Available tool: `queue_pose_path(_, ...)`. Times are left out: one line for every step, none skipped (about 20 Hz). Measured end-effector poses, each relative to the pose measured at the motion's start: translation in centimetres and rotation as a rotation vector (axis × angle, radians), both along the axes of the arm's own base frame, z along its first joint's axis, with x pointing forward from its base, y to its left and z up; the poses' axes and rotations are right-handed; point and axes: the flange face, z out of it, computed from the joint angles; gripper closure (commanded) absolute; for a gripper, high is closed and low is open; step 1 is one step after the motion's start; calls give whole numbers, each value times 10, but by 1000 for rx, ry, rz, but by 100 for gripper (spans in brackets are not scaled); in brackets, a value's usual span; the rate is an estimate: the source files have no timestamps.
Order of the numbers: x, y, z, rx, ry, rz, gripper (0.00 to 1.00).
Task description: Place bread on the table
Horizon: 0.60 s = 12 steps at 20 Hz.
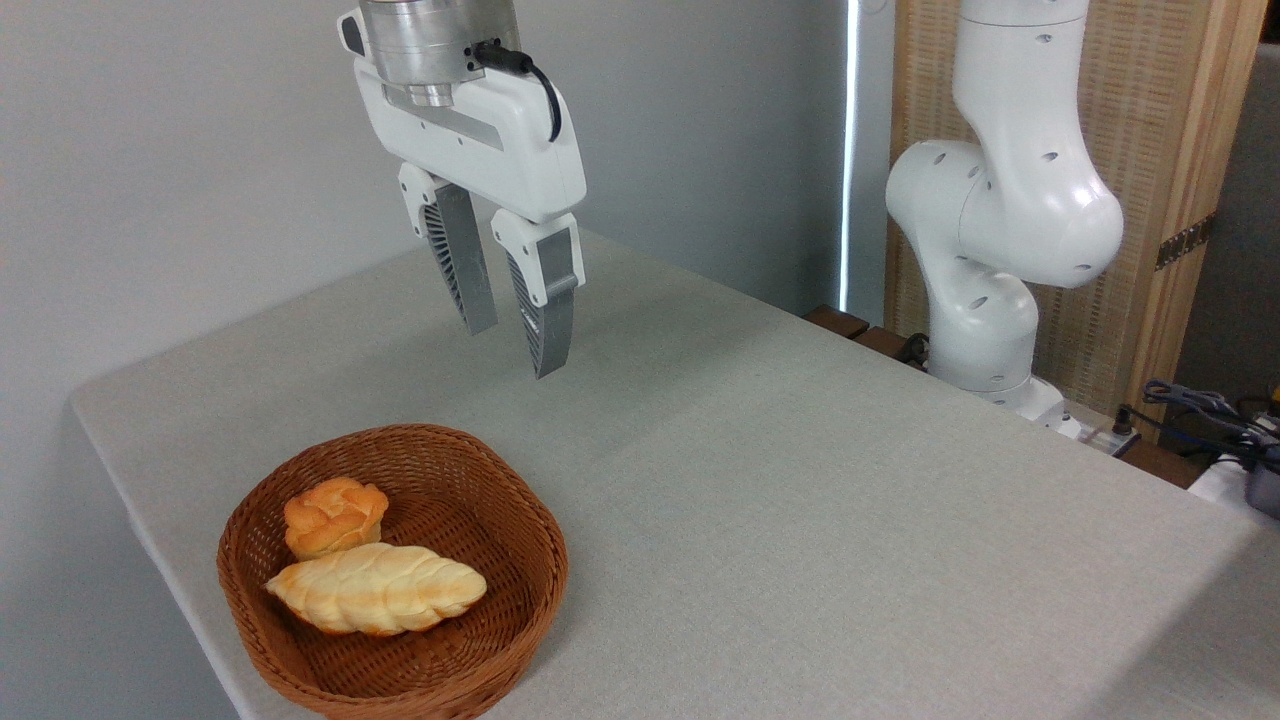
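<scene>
Braided loaf (378, 590) lying at near side of wicker basket (500, 640). Bread (334, 516) sitting just behind loaf, touching it, inside basket, toward far-left wall. We are judging bun light, soft, easily crushed; we are planning gentle pinch across its sides, below knotted top. Gripper (512, 345) hanging well above basket's far side, fingers fully parted, holding nothing. Table (800, 480) spreading beyond basket.

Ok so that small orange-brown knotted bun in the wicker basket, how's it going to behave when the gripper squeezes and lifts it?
The small orange-brown knotted bun looks puffy, so probably light and soft under the ribbed fingers. It touches the pale braided loaf, which may shift. Its rounded shape might roll on the grey-beige table.
</scene>
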Motion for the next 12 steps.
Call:
queue_pose_path(0,0,0,0,0,0,0)
queue_pose_path(0,0,0,0,0,0,0)
queue_pose_path(-1,2,1,0,-2,3,0)
queue_pose_path(-1,3,3,-1,-5,5,0)
queue_pose_path(-2,4,4,-1,-8,7,0)
queue_pose_path(-3,5,6,-1,-10,8,0)
queue_pose_path(-3,5,6,-1,-11,8,0)
queue_pose_path(-3,5,6,-1,-11,8,0)
queue_pose_path(-3,5,6,-1,-11,8,0)
queue_pose_path(-3,5,6,-1,-11,8,0)
queue_pose_path(-3,5,6,-1,-11,8,0)
queue_pose_path(-3,5,6,-1,-11,8,0)
